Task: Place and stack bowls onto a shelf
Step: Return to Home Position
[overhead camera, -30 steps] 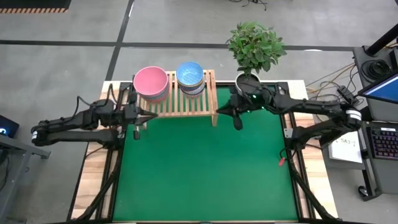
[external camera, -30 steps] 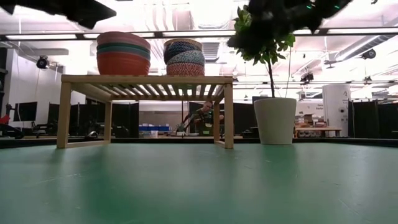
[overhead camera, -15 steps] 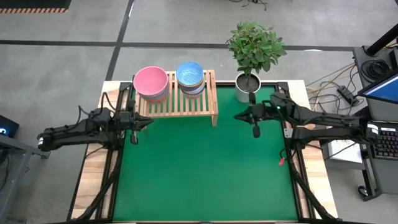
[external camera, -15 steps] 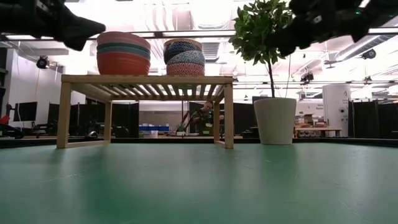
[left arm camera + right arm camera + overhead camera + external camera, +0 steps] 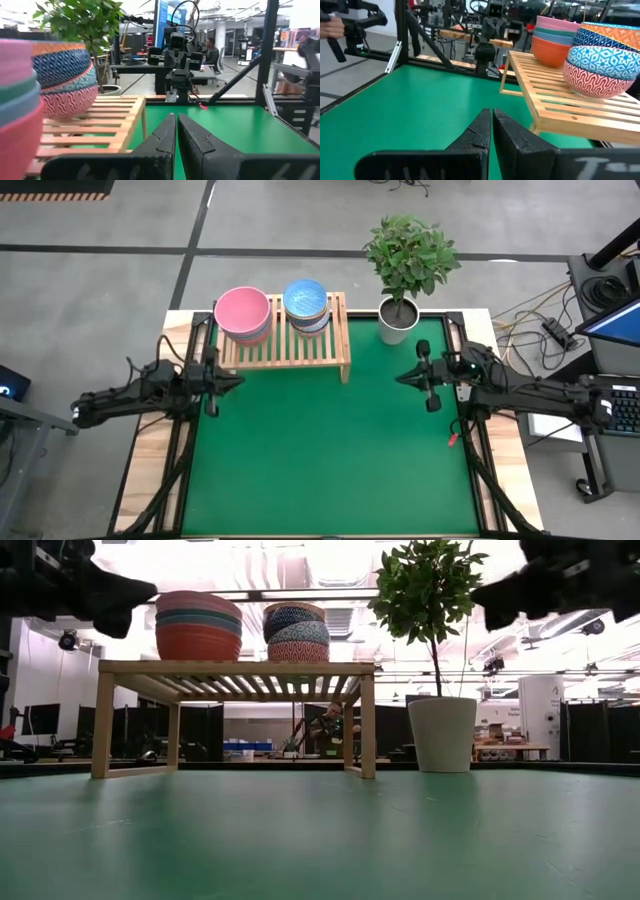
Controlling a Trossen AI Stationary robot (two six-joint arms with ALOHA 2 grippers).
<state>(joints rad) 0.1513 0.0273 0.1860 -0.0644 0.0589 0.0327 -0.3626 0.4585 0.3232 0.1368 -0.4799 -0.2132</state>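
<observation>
The light-wood shelf [image 5: 285, 340] stands on its side legs at the far edge of the green mat. On its slatted top sit two stacks of bowls: a plain stack with a pink bowl on top [image 5: 243, 313], and a patterned stack with a light blue bowl on top [image 5: 306, 302]. The low view shows both stacks [image 5: 198, 627] [image 5: 297, 633] resting upright. My left gripper [image 5: 236, 378] hovers shut and level near the shelf's left front leg. My right gripper [image 5: 402, 377] hovers shut and level right of the shelf. Both are empty [image 5: 176, 118] [image 5: 491, 113].
A leafy plant in a white pot [image 5: 399, 315] stands at the far right, beside the shelf's right end. The green mat [image 5: 330, 460] lies open in front of the shelf. A person [image 5: 325, 728] sits in the room behind the table.
Both grippers have drawn away from the shelf and come down, staying shut. The right one went from beside the shelf's right end toward the table's right edge. The left one pulled back a little toward the front edge. The bowl stacks have stayed put.
</observation>
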